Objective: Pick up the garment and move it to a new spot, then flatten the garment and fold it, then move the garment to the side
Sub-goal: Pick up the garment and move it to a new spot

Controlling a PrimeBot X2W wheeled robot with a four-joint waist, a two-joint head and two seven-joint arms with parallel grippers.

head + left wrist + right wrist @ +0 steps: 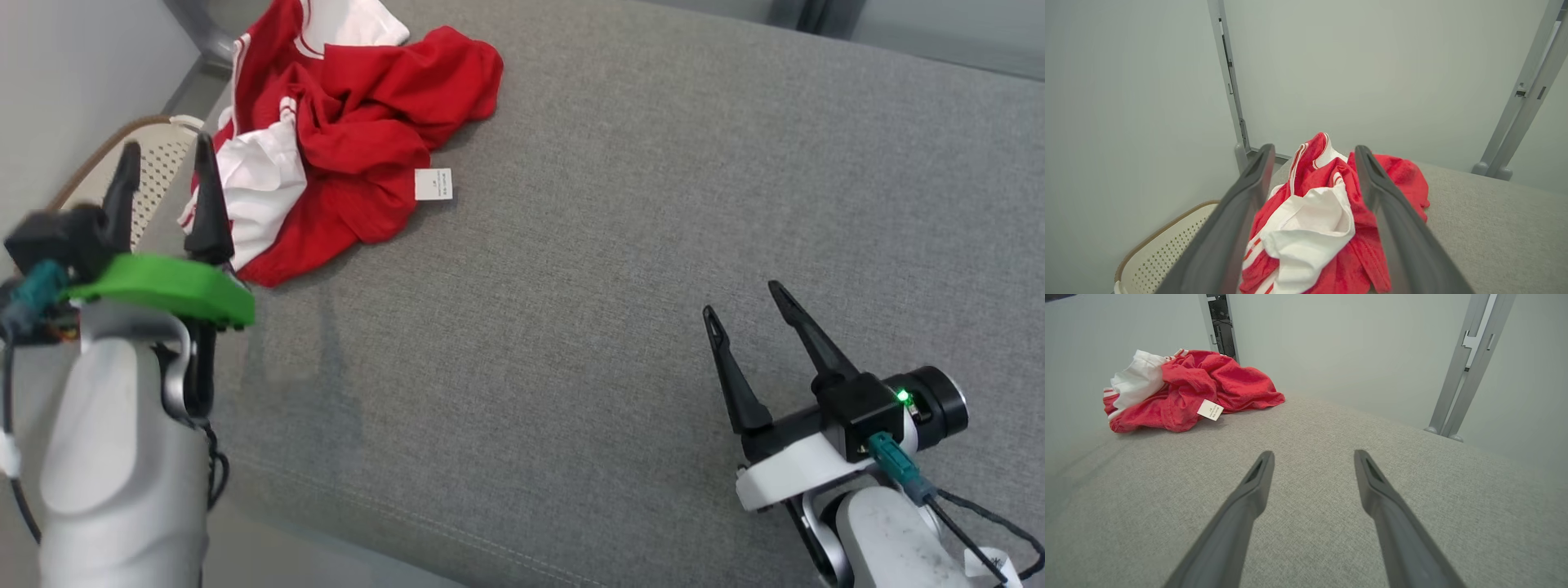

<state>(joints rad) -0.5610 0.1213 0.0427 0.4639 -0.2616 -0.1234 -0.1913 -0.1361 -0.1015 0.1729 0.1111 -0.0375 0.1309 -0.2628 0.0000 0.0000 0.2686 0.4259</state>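
Red-and-white garment (359, 139) lay crumpled at the grey cushion's (612, 245) far left corner, apparently soft, light and limp, best pinched at a raised fold; left hand (166, 147) hovered spread beside it, right hand (741, 298) spread, well apart.

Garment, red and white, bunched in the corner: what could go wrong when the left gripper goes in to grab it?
1. The garment lies crumpled at the grey cushion's edge, with a basket just beyond. A push from the open left gripper might slide it off.
2. It is piled in loose folds, so the fingers may pinch only the white top layer and drag the rest along bunched.
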